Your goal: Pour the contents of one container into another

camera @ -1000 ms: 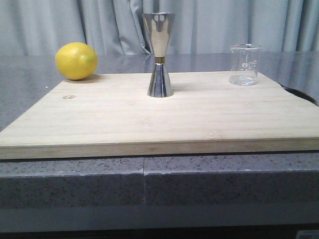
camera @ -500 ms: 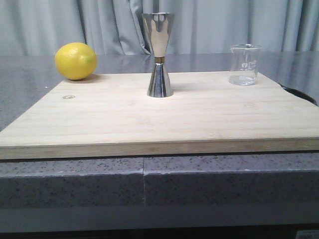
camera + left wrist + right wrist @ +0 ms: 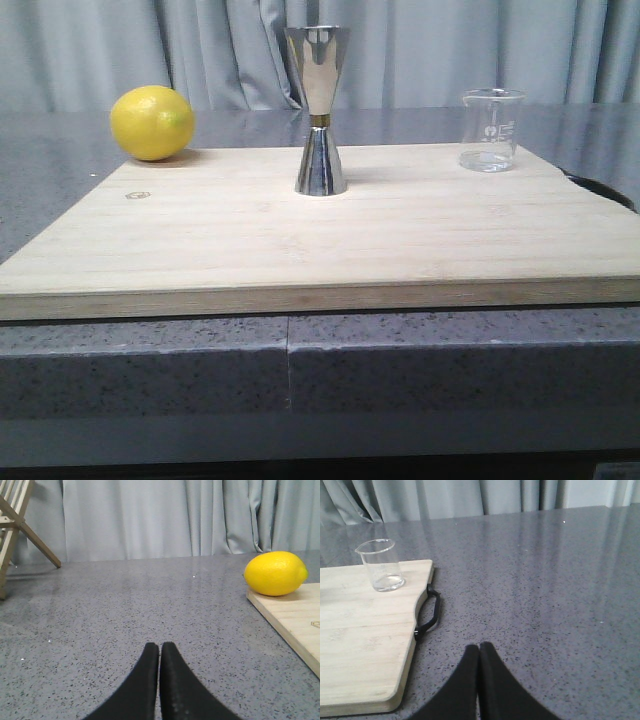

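The left gripper point(image 3: 159, 652) sat pressed together over the grey counter point(image 3: 125, 605), off the board's left edge. A lemon point(image 3: 152, 122) lay at the back left corner of the wooden board point(image 3: 300, 240), the steel jigger point(image 3: 319, 110) stood upright at mid back edge, and the glass beaker point(image 3: 491, 130) stood at the back right corner. The right gripper point(image 3: 479, 655) was likewise closed on nothing. Both vessels stood apart and unheld; their contents could not be told, so this fitted either before or after pouring.
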